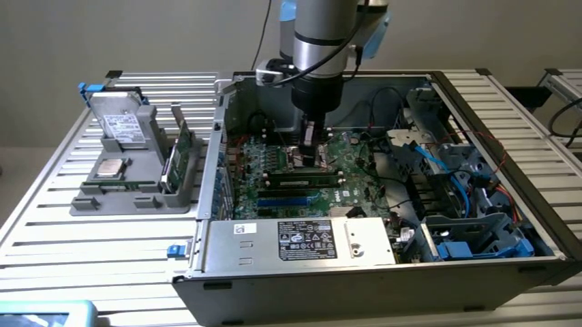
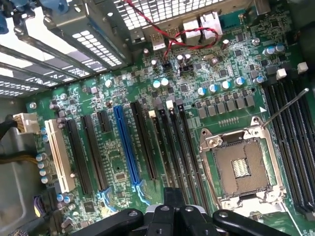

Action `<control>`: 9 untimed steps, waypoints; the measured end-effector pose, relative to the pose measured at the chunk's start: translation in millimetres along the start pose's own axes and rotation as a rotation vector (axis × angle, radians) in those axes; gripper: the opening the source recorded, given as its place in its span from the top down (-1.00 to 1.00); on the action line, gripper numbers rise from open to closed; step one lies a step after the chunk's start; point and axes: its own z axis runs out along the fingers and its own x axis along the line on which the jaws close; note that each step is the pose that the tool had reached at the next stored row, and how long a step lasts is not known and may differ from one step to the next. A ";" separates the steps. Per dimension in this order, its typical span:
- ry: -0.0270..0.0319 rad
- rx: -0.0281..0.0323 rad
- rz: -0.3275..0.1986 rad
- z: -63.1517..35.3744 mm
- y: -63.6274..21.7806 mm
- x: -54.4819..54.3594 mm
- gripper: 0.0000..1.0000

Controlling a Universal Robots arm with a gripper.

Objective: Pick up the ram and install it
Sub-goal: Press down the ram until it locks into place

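The ram (image 1: 301, 182), a slim dark-green stick with a small pale label, sits along a slot between white latches on the green motherboard (image 1: 359, 153) inside the open computer case. My gripper (image 1: 314, 155) hangs just behind that stick, low over the board near the processor socket (image 2: 241, 167). Its black fingers (image 2: 194, 219) are shut together, and nothing shows between them. In the wrist view the gripper (image 2: 172, 212) hovers above the long black slots (image 2: 170, 142) beside the socket.
The case walls (image 1: 218, 157) box the arm in, with a power supply (image 1: 300, 240) in front and drive cages and cables (image 1: 454, 184) at the exterior view's right. A grey tray (image 1: 127, 197) outside holds a drive, a chip and green cards standing on edge (image 1: 182, 150).
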 end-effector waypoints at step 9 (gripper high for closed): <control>-0.0002 -0.0131 0.124 0.3 0.0 0.0 0.79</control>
